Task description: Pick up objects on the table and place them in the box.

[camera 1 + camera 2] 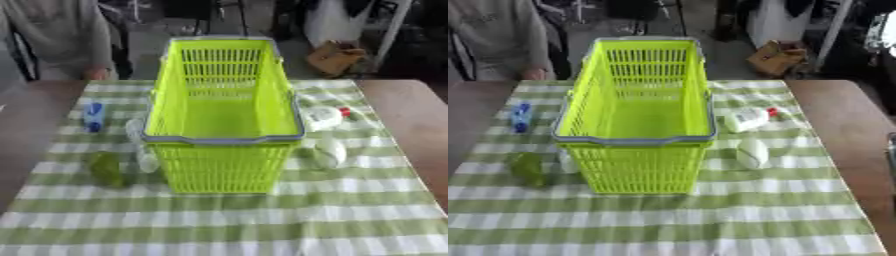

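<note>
Showing no robot hand at all, the views held a green basket [223,115] standing on the bench [411,125], bottles [748,120] lying around it.
</note>
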{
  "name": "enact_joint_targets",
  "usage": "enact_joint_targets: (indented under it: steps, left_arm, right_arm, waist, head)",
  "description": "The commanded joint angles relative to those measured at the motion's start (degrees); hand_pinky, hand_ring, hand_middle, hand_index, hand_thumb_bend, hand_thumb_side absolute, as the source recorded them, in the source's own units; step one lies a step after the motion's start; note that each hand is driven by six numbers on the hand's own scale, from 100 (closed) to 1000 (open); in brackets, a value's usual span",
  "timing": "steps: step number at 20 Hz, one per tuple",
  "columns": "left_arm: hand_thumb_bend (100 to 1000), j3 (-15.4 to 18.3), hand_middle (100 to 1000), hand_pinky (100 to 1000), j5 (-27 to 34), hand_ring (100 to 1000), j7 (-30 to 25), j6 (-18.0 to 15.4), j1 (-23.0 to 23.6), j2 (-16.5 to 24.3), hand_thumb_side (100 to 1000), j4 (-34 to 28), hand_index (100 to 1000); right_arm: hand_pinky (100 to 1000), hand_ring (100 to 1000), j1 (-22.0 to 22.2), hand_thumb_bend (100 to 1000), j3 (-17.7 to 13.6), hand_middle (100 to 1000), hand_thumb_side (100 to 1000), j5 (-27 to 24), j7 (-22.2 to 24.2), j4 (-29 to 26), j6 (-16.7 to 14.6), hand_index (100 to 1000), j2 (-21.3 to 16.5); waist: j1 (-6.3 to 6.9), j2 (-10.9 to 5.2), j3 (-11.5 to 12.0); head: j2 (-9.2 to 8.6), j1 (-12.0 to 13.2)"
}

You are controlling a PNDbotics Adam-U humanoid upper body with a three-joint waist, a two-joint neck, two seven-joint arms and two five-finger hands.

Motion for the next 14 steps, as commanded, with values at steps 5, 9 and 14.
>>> enact_joint_targets:
  steps: [5, 9, 14]
  left_arm:
    - [234, 0.4, 691, 582, -0.3, 778, 0.1, 0.2, -0.5, 1.0, 1000, -0.6, 758]
    - [235, 0.4, 690, 582, -0.3, 778, 0.1, 0.2, -0.5, 1.0, 1000, -0.6, 758]
    - [234, 0.4, 691, 582, -0.2, 778, 0.1, 0.2, -0.5, 1.0, 1000, -0.6, 758]
  right_arm:
    - [604, 664, -0.9, 100, -0.2, 518, 647, 0.0, 0.2, -0.7, 0.0, 670, -1.3]
    - [604, 664, -0.9, 104, -0.2, 517, 648, 0.1, 0.2, -0.6, 0.0, 671, -1.3]
    - [600, 668, -1.0, 205, -0.1, 513, 655, 0.7, 1.6, 0.6, 0.9, 695, -2.3]
  waist:
    - [-0.01, -0.51, -0.1]
    - [-0.01, -0.5, -0.1]
    - [-0.04, -0.54, -0.1]
  head:
    - [-0.45, 0.1]
    - [-0.41, 0.0]
    - [-0.4, 0.0]
